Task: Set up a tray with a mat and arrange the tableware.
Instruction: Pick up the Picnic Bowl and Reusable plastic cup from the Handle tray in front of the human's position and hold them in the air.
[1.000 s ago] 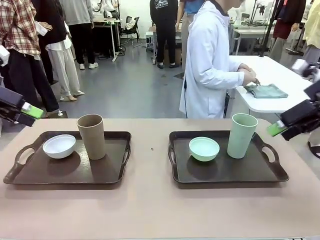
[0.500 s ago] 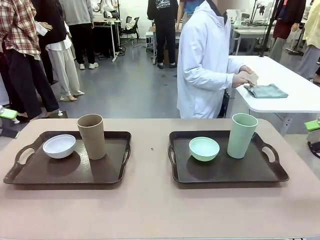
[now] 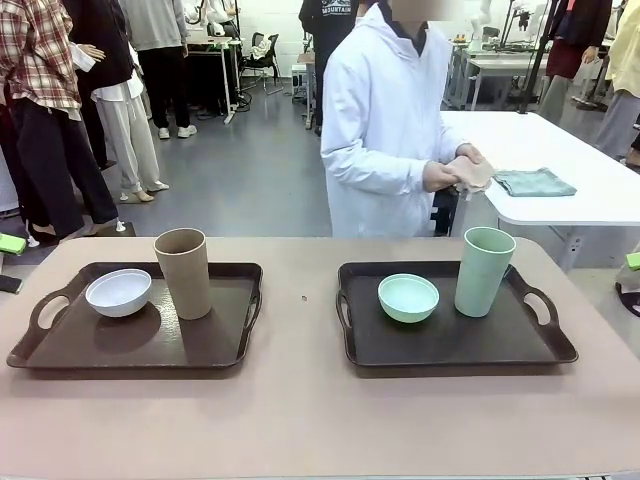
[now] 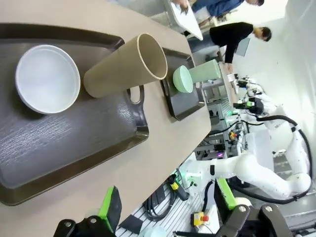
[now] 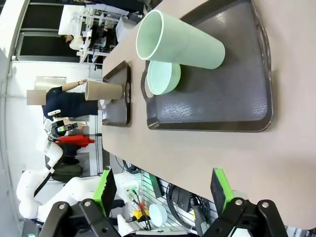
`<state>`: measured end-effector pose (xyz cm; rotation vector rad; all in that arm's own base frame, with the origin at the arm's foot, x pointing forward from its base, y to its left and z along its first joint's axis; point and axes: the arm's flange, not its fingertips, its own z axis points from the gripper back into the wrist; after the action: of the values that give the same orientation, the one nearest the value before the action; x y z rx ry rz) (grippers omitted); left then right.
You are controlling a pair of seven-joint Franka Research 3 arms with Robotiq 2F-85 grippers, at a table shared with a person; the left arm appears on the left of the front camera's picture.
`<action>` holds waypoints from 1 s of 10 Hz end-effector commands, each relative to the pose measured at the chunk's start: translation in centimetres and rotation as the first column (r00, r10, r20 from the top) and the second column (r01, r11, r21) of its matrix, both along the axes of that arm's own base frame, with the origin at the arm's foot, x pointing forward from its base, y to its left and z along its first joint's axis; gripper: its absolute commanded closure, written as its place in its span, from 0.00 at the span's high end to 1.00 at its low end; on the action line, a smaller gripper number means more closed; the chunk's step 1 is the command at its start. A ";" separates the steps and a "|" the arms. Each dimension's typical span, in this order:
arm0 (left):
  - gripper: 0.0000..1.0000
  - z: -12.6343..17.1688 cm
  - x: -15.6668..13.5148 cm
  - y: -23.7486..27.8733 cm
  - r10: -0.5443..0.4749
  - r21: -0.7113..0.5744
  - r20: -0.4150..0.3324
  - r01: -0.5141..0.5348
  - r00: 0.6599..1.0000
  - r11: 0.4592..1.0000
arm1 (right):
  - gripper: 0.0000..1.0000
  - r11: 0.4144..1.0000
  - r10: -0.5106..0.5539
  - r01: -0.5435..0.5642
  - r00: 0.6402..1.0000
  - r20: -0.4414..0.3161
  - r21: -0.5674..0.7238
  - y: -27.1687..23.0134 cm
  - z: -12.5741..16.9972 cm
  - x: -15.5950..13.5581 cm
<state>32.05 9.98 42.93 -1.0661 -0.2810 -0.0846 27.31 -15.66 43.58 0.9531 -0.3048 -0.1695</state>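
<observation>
Two dark brown trays sit on the tan table. The left tray (image 3: pixel 120 340) holds a small white bowl (image 3: pixel 118 292) and a tall tan-brown cup (image 3: pixel 184 272). On the right tray (image 3: pixel 450 340) stand a mint-green bowl (image 3: pixel 408 297) and a tall mint-green cup (image 3: pixel 484 270). Behind the table a person in a white coat holds a folded beige mat (image 3: pixel 468 172) in both hands. My left gripper (image 4: pixel 168 202) hangs open off the table's left end, nothing between its fingers. Off the right end, my right gripper (image 5: pixel 163 190) is open and empty too.
A folded teal cloth (image 3: pixel 535 182) lies on a white table (image 3: pixel 600 205) behind the person. A wide strip of bare table runs between the two trays and along the near edge. Several people stand far back.
Both arms have drawn back outward, off the table's ends. The person has turned from the white table to face mine and now holds the beige mat.
</observation>
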 end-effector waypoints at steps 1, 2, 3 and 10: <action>1.00 -0.5 -0.4 0.7 0.007 -0.025 -0.001 -0.007 1.000 1.000 | 1.00 1.000 0.007 -0.007 1.000 0.016 0.017 0.0 0.3 -0.1; 1.00 -0.5 -0.4 0.7 0.007 -0.025 -0.001 -0.007 1.000 1.000 | 1.00 1.000 0.007 -0.007 1.000 0.016 0.017 0.0 0.3 -0.1; 1.00 -0.5 -0.4 0.7 0.007 -0.025 -0.001 -0.007 1.000 1.000 | 1.00 1.000 0.007 -0.007 1.000 0.016 0.017 0.0 0.3 -0.1; 1.00 -0.5 -0.4 0.7 0.007 -0.025 -0.001 -0.007 1.000 1.000 | 1.00 1.000 0.007 -0.007 1.000 0.016 0.017 0.0 0.3 -0.1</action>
<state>31.66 10.55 42.59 -1.0719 -0.2666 -0.0628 27.07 -15.57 43.77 0.9449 -0.2960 -0.1718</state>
